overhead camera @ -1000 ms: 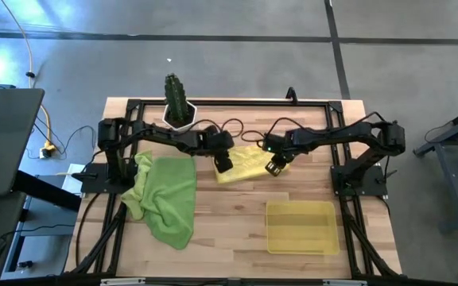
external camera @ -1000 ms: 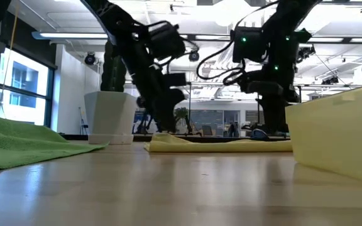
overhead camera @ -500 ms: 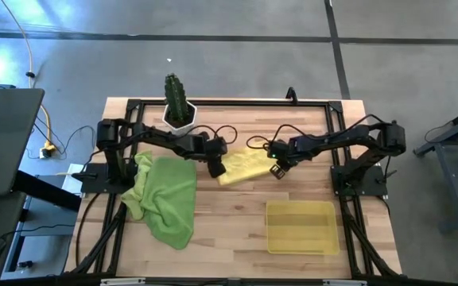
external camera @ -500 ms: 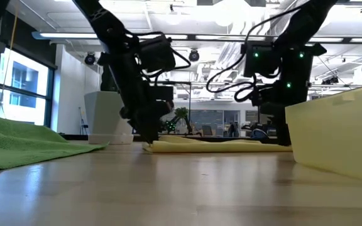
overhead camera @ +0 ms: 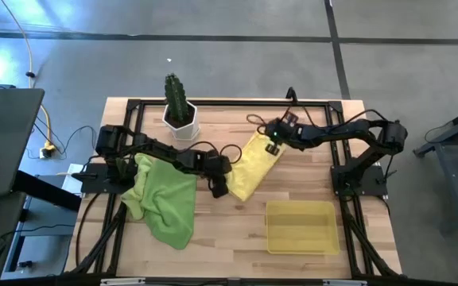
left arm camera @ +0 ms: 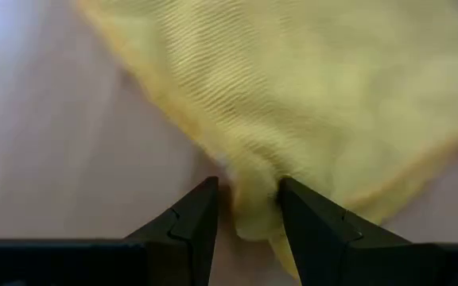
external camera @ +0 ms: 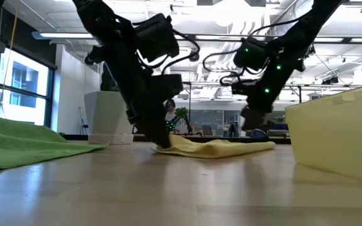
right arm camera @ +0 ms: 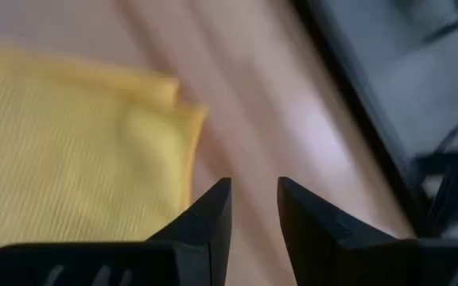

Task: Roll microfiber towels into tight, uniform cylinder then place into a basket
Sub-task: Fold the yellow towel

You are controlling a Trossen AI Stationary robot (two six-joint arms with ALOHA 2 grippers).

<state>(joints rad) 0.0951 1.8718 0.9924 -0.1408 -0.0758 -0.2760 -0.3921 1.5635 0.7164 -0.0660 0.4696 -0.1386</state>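
The yellow towel (overhead camera: 254, 165) lies left of the basket (overhead camera: 300, 228). My left gripper (left arm camera: 249, 208) pinches its corner; my right gripper (right arm camera: 254, 208) hovers narrow, empty. Soft, floppy cloth: grip edges.

no text, label, brand, number or sign can be read in any view. the surfaces in sight carry no legible markings.
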